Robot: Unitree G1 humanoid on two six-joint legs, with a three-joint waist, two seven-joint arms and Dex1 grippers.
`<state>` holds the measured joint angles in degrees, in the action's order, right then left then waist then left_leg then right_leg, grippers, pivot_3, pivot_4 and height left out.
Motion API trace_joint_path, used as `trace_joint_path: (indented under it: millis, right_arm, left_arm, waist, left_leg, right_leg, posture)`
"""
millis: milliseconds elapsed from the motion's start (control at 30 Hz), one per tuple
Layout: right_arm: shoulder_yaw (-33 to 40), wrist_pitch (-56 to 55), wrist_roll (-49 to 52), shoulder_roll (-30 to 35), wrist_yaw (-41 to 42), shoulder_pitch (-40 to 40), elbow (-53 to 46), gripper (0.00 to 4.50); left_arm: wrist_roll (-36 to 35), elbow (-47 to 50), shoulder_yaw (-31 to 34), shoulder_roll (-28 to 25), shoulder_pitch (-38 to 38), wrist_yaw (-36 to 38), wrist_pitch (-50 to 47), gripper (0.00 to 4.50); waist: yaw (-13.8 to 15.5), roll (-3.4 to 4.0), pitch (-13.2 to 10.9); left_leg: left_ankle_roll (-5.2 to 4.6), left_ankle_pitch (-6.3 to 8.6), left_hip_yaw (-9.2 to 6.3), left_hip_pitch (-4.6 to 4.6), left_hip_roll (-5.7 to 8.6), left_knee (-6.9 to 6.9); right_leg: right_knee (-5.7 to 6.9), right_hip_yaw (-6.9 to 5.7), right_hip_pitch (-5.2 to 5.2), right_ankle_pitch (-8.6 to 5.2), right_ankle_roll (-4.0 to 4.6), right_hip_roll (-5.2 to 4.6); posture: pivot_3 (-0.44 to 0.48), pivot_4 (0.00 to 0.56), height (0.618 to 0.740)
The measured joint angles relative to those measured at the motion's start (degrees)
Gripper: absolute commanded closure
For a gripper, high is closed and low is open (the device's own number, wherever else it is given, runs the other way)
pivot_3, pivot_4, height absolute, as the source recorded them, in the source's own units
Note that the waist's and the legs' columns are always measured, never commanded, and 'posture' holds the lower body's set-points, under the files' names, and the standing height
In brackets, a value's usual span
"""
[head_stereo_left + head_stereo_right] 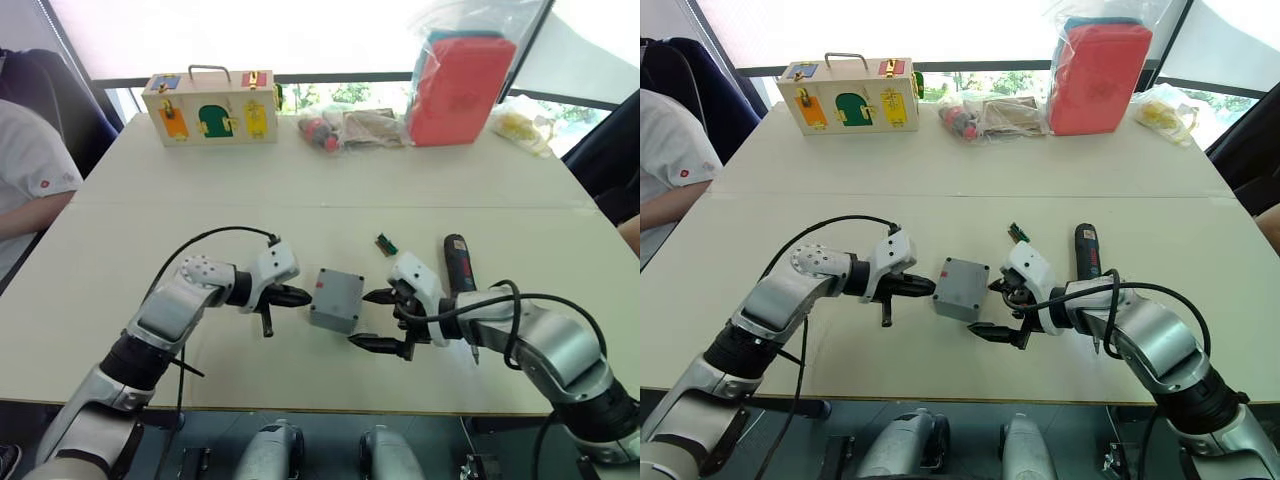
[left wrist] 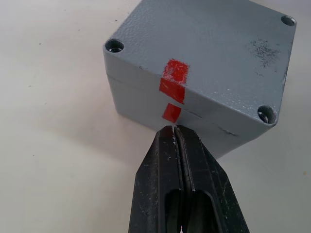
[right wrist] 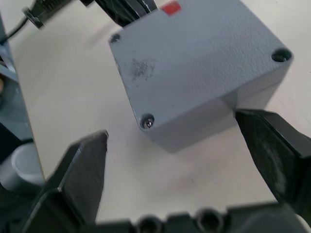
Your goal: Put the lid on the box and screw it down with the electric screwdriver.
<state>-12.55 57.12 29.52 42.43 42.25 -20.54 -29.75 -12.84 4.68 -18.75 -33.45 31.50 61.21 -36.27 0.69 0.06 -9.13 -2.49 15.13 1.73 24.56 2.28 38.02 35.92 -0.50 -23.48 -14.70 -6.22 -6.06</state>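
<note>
Lid-topped small grey plastic box, its flat square grey lid already seated, lies on the table between the grippers, the left gripper pinched together touching its red-marked side, the right gripper spread wide just beside it, the black cylindrical electric screwdriver lying beyond.

Grey box with grey lid on it, red tape marks on both, dark smudge on lid top. Black fingers on left gripper and right gripper, white housings. Black electric screwdriver with red mark. Cream table. Pale wooden latch box with orange, green, yellow doors. Red case in clear bag. Small green part.
</note>
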Motion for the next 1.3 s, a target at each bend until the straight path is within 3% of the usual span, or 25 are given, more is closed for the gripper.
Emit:
trace_joint_path:
  millis: [267, 400, 567, 667, 833, 1300]
  right_arm:
    - [4.15, -0.23, 0.89, 3.31, 1.86, 0.03, 1.02, 0.08]
    - [9.23, -2.12, 0.50, 4.98, 2.07, 0.32, 3.78, 0.08]
    - [9.13, -7.08, -4.34, 3.84, -0.42, 1.78, 11.10, 0.08]
    - [8.77, -8.68, -6.51, 2.50, -1.97, 2.12, 14.87, 0.70]
    - [8.91, -10.21, -8.11, 0.04, -3.48, 2.02, 17.91, 2.49]
    - [9.18, -10.12, -8.33, -0.99, -3.68, 1.85, 17.63, 2.49]
  left_arm:
    - [-0.42, -0.17, 0.21, -0.30, 0.43, 0.25, -0.38, 4.50]
    - [-1.94, -0.94, 3.52, -2.21, 2.37, 1.23, -0.50, 4.50]
    - [-6.03, 1.04, 7.26, -2.42, 4.68, 2.48, -2.34, 4.50]
    - [-7.21, 2.73, 7.23, -2.44, 4.69, 2.67, -3.42, 4.50]
    - [-7.88, 4.30, 7.18, -2.46, 4.64, 2.29, -4.36, 4.50]
    - [-7.84, 4.57, 6.31, -2.50, 3.58, 2.03, -4.67, 4.50]
  waist:
    - [0.01, 0.00, 0.00]
    - [-0.04, -0.01, 0.00]
    - [0.01, -0.01, 0.00]
    - [-0.06, -0.01, 0.00]
    - [-0.07, 0.00, -0.01]
    - [-0.03, 0.00, -0.01]
  left_leg:
    - [0.00, 0.00, 0.00, 0.00, 0.01, 0.01]
    - [0.00, 0.00, 0.00, -0.01, 0.00, 0.00]
    - [0.00, -0.01, 0.01, -0.01, 0.01, 0.01]
    - [0.04, -0.03, 0.01, -0.01, 0.01, 0.01]
    - [0.06, -0.06, 0.01, -0.03, 0.00, 0.01]
    - [0.04, -0.07, 0.01, -0.05, 0.00, 0.05]
  right_leg:
    - [0.00, -0.01, 0.01, 0.03, -0.06, 0.01]
    - [0.02, -0.01, -0.01, 0.03, -0.05, 0.03]
    - [0.00, -0.01, 0.03, 0.07, -0.14, 0.03]
    - [0.04, -0.01, 0.01, 0.08, -0.15, 0.07]
    - [0.08, -0.01, 0.01, 0.08, -0.15, 0.16]
    - [0.10, -0.02, 0.05, 0.09, -0.18, 0.25]
  posture:
    - [0.000, 0.150, 0.740]
    - [0.000, 0.150, 0.740]
    - [0.000, 0.150, 0.740]
    - [0.000, 0.150, 0.740]
    - [0.000, 0.150, 0.740]
    - [0.000, 0.150, 0.740]
